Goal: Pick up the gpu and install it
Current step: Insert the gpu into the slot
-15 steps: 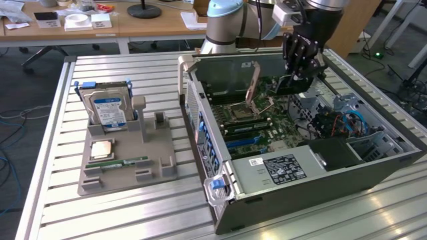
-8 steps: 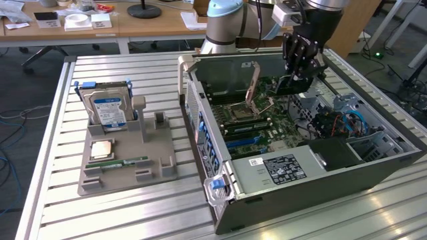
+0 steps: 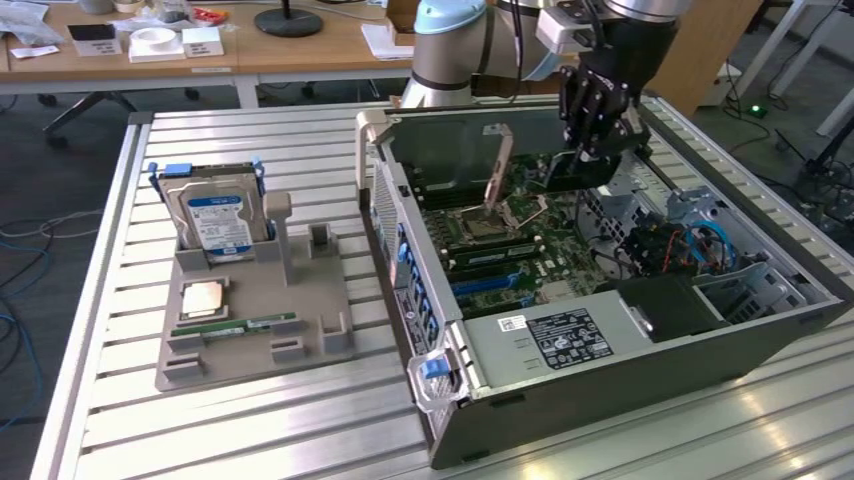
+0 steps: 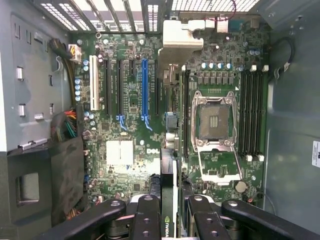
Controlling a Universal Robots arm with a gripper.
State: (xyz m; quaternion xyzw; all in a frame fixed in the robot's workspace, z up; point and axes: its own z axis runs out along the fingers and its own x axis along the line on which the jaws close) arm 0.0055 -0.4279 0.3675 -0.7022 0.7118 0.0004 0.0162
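The gpu (image 3: 577, 175), a thin dark card, hangs inside the open computer case (image 3: 747, 330) above the motherboard (image 3: 501, 235). My gripper (image 3: 597, 150) is shut on its upper edge. In the wrist view the gpu (image 4: 167, 172) shows edge-on between the two black fingers (image 4: 147, 210) of the gripper (image 4: 170, 202). Straight beneath lies the green motherboard (image 4: 130, 165). Its long blue slot (image 4: 145, 87) and the black slots beside it stand empty, a little off to one side of the card's edge. The card's metal bracket is visible.
An empty CPU socket (image 4: 215, 120) and memory slots (image 4: 250, 115) sit beside the card slots, and cable bundles (image 4: 67, 125) lie at the case wall. On the exterior view's left, a grey holder (image 3: 307, 330) carries a hard drive (image 3: 218, 215), a CPU (image 3: 203, 297) and a memory stick (image 3: 234, 326).
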